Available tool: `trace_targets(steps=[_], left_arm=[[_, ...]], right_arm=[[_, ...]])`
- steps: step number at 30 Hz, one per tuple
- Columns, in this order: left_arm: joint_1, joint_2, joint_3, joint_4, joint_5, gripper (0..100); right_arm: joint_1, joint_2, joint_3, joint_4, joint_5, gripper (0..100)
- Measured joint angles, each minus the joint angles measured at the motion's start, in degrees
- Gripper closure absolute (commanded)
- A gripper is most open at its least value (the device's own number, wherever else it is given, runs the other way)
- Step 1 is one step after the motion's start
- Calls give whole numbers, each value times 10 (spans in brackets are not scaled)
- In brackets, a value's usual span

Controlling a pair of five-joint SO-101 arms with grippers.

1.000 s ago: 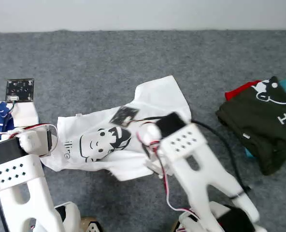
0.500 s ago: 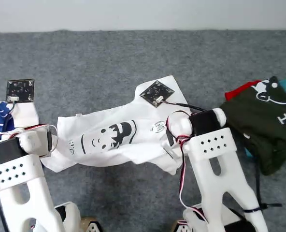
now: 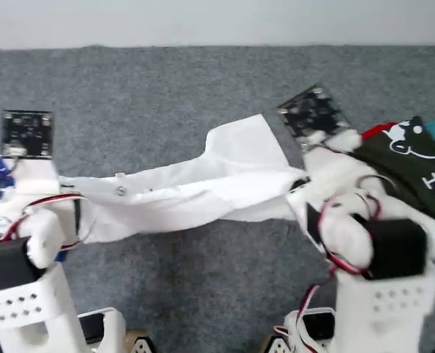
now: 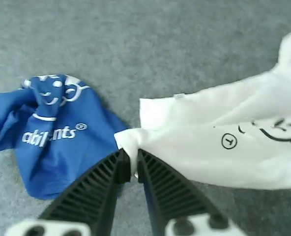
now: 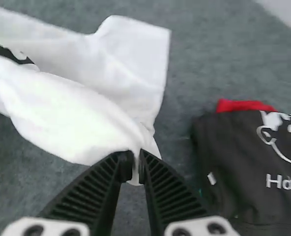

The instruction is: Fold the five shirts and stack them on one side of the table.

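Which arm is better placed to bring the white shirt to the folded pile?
Probably the right: the right gripper pinches the white shirt beside the folded pile; the left gripper holds the far end, by the blue shirt.

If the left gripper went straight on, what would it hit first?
The white shirt it grips; past that corner, probably bare table, with the blue shirt off to one side.

The bench [image 3: 166, 88] is covered in a grey, speckled, carpet-like fabric with a short nap. The covering runs from the near edge to the far edge and across from left to right. Along the far edge a pale, plain wall [image 3: 217, 22] meets it in a straight line.
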Motion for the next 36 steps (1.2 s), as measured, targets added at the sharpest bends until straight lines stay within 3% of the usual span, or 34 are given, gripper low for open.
trace_targets(steps=[5, 10, 23, 33, 36], left_arm=[[19, 1, -11, 32, 0, 988], [21, -1, -101, 96, 0, 988], [23, -4, -114, 101, -1, 988], [23, -4, 32, 90, -1, 988], [23, -4, 95, 69, -1, 988]], right_arm=[[20, -36, -31, 1, -1, 990], [21, -65, -78, 2, -1, 990], [25, -98, -81, 2, -3, 990], [25, 11, 63, 2, -3, 986], [-6, 58, 105, 3, -4, 945]])
